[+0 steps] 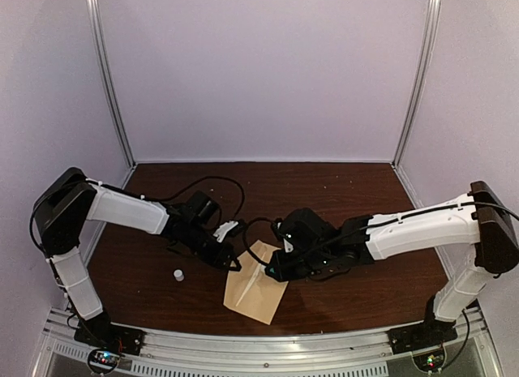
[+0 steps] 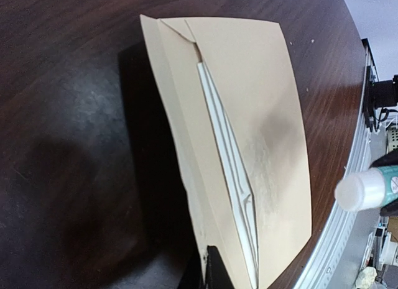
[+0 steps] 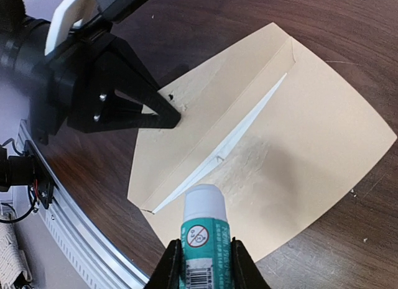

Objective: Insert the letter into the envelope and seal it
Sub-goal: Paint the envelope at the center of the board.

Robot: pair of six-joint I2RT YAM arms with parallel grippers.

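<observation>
A: While the left gripper [image 3: 175, 119] has its jaws closed flat at the flap edge, at eleven o'clock of the envelope [image 1: 253, 300] seen from overhead, I cannot tell whether it pinches or presses.

B: And the right gripper [image 3: 204, 264]?

A: It is clamped on a glue stick [image 3: 202, 236], at one o'clock. The letter [image 2: 235, 177] is already inside.

B: So it's the sealing step. Next, I'd judge, glue goes on the flap, then it's folded down.

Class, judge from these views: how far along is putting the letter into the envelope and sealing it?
Done: the letter sits inside the envelope, only its white edge showing. In hand: the left gripper, shut, rests on the open flap while the right gripper holds an uncapped glue stick above the envelope. Left: gluing may be unfinished, and the flap needs folding down and pressing.
</observation>
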